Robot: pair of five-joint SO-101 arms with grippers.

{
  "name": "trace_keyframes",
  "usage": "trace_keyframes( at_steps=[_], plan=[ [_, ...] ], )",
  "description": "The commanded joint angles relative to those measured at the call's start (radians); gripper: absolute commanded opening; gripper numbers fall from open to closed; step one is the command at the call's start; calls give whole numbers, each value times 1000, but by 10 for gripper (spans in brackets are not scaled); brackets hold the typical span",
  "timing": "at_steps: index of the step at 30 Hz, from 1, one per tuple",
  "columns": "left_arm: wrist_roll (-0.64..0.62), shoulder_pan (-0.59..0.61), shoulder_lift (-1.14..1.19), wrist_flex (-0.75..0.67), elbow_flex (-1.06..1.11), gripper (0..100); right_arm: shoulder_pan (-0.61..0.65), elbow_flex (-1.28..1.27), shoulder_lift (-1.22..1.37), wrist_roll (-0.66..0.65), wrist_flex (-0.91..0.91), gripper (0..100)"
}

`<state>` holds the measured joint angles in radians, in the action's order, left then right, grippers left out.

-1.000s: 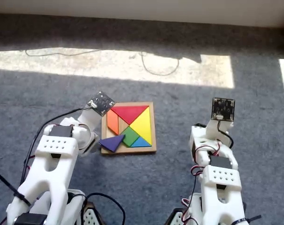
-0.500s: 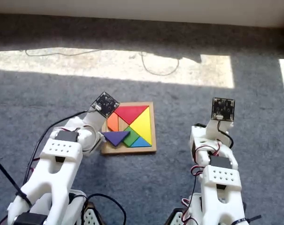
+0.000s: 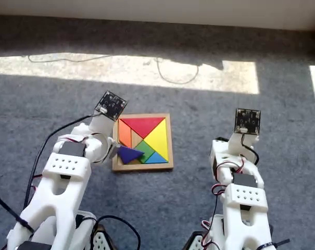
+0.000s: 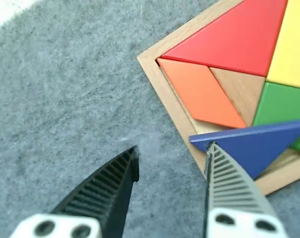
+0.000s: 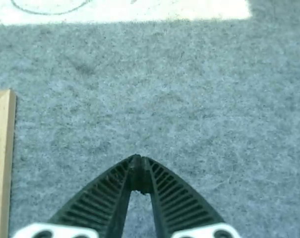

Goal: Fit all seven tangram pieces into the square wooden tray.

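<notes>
Within the past second the left arm (image 3: 68,161) has swung its wrist back toward the far left, and the purple triangle (image 3: 129,154) has slid rightward from overhanging the near-left corner of the tray (image 3: 170,140) to a spot further inside it.

The tray lies on a grey carpet (image 3: 53,104) between the two arms. The right arm (image 3: 240,177) sits well to the tray's right, its jaws clenched on nothing above bare carpet. The left jaws stand released at the tray's left edge: the pale finger (image 4: 224,183) meets the triangle's edge, while the dark finger (image 4: 110,193) hangs over carpet.

Inside the tray the red triangle (image 4: 234,34), orange parallelogram (image 4: 199,91) and green piece (image 4: 283,104) lie flat. The purple triangle does not look seated. It seems to sit slanted over the near-left pocket, one side above the rim and its right-hand end overlapping the green piece.

The main risk is probably a further push with the triangle still angled. It could climb over the green piece or nudge the orange one out of line rather than drop in. A lesser risk is that the pale finger, so close against its edge, catches the triangle as the arm pulls away and drags it back over the rim onto the carpet.
</notes>
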<state>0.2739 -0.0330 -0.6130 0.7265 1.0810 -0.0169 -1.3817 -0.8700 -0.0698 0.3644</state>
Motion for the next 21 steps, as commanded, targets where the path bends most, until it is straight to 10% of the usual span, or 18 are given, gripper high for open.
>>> trace_keyframes(
  at_steps=[1, 21],
  plan=[
    [-94, -88, -13, -31, -51, 215, 10, 5, -15, -9, -24, 10],
    [-126, -58, -33, -3, -51, 211, 10, 7, -15, -11, -24, 10]
  ],
)
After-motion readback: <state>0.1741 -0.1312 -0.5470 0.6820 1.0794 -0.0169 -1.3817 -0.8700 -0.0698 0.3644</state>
